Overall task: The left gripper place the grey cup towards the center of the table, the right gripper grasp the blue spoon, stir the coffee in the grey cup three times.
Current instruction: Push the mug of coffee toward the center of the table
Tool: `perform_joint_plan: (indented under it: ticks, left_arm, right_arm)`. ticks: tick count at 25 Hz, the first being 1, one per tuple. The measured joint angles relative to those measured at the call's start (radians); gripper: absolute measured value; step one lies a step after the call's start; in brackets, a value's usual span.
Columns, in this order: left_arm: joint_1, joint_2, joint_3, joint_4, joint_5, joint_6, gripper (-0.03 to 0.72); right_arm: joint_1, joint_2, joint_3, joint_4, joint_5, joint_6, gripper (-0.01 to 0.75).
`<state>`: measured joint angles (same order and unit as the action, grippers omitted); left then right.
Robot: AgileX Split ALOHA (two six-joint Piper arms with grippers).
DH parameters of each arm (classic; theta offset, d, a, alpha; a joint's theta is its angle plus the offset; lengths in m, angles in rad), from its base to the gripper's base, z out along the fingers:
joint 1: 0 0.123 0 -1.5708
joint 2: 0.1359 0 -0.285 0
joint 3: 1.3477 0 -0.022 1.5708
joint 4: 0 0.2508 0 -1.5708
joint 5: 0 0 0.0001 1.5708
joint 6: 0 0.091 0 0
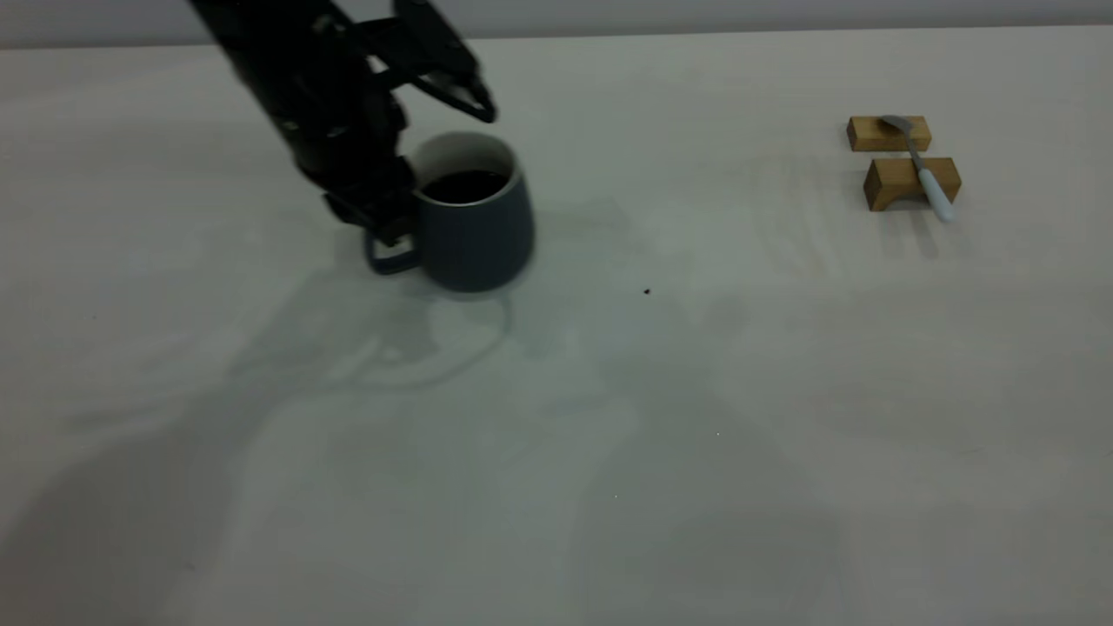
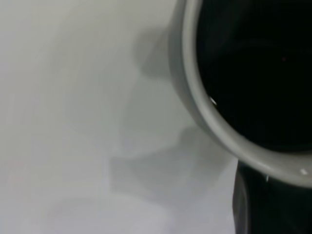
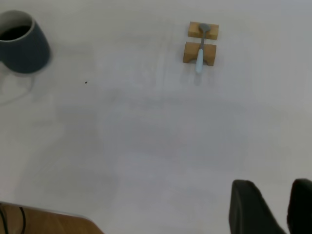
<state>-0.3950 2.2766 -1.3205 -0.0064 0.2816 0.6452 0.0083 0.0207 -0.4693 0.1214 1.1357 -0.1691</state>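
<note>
- The table (image 1: 609, 452), a wide off-white top, carries everything in play: a mug on the left arm's side, a spoon rest far off on the right arm's side, and one dark speck (image 1: 647, 291) between them, nearer the mug.
- The left gripper (image 1: 393, 233) reaches down from the top of the exterior view, its fingers closed on the handle of the grey cup (image 1: 476, 228); the mug stands upright on the table or just above it, which cannot be told, and sits left of centre.
- Judged from this layout, the cup has ground to cover toward the speck before it counts as central.
- The coffee (image 1: 465, 185) fills the mug to a dark round surface well below the pale rim; the left wrist view looks straight into it.
- The right gripper (image 3: 273, 207) hangs over bare table well apart from the spoon, fingers parted with a clear gap and holding nothing.
- Two wooden blocks (image 1: 911, 180) cradle the blue spoon (image 1: 923, 169), its long axis running from the metal bowl on the far block to the pale handle overhanging the near one.
- The right arm is much the nearer to the spoon, and its handle end is the free one to take.
</note>
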Motion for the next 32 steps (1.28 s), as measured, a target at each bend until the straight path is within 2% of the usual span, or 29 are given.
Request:
perform_joint_plan:
  ticks: [14,23,25,32]
  left_arm:
    - [-0.131,0.148,-0.260,-0.004,0.025,-0.023,0.204]
    - [-0.149,0.159,-0.283,0.006,0.039,-0.101,0.220]
    - [-0.149,0.160,-0.283,0.019,0.051,-0.101,0.271]
    - [-0.148,0.157,-0.283,0.051,0.110,-0.101,0.562]
  right_arm:
    - [0.000,0.000,0.000,0.000,0.000,0.000,0.237]
    - [0.000,0.000,0.000,0.000,0.000,0.000,0.237]
    - [0.000,0.000,0.000,0.000,0.000,0.000,0.237]
    - [0.000,0.000,0.000,0.000,0.000,0.000,0.237]
